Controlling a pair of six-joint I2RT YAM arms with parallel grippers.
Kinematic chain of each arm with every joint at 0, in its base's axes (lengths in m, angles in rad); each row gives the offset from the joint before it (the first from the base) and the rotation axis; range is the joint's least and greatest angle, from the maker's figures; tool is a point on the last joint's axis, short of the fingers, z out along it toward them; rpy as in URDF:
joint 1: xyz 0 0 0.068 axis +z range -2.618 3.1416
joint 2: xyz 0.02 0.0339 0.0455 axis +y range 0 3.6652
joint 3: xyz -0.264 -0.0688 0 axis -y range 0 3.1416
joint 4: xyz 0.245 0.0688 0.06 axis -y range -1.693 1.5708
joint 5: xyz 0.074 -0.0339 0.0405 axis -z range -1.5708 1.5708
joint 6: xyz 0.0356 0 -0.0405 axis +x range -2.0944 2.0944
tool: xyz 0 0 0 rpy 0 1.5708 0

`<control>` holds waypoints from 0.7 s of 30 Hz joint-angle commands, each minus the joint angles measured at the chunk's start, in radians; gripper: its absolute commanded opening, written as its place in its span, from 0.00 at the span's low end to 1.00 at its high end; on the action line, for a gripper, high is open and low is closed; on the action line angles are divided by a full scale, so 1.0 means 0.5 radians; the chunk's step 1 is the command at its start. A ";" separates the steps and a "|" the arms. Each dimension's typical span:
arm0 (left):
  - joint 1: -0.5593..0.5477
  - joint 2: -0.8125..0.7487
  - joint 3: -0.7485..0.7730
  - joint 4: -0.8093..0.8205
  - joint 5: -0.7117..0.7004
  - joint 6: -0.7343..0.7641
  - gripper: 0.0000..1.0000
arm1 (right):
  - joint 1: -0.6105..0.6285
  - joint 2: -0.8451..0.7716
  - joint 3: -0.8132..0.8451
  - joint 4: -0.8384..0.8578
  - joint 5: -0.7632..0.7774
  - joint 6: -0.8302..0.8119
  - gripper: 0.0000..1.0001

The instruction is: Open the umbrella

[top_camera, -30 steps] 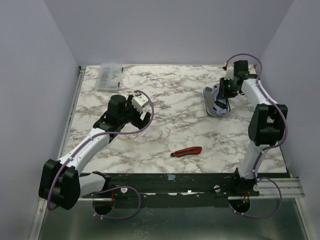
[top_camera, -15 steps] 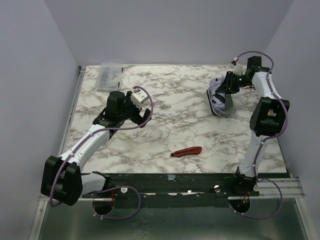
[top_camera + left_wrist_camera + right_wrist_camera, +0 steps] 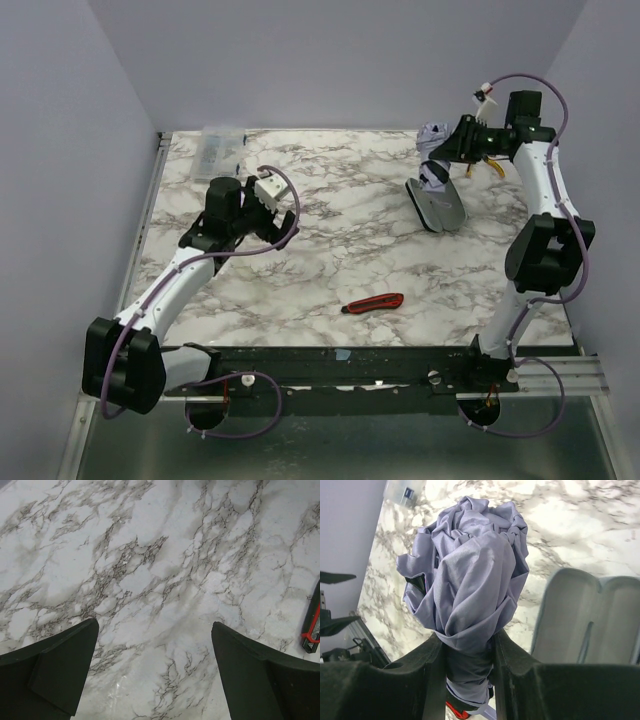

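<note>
**Folded umbrella clamped by right end effector, left end effector wide open**

The marble-patterned surface [image 3: 350, 250] fills the middle of the top view, with plain pale walls around it. The right arm reaches to about 1 o'clock on the surface. Its right end effector [image 3: 468, 645] is closed around the umbrella [image 3: 470, 565], one finger pressed on each side of the bundle's narrow part. The canopy is a crumpled, pale lilac bunch, not spread. From above, the umbrella [image 3: 433, 134] sits at the far right of the surface, above the grey pouch [image 3: 437, 205]. Whether the umbrella's lower end touches the pouch cannot be told.

The left arm stretches toward 10 o'clock. Its left end effector [image 3: 154, 626] has both jaws set far apart over bare marble, holding nothing.

The pouch lies unzipped at 2 o'clock, pale lining up. A clear plastic box [image 3: 218, 152] rests at 11 o'clock, near the far left corner. A small red-and-black utility knife [image 3: 372, 302] lies at 5 o'clock, well apart from both arms.
</note>
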 commanded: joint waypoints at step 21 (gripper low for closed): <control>0.255 -0.819 0.312 -0.622 0.895 -0.287 0.97 | 1.251 -1.039 -0.871 1.201 0.128 0.167 0.01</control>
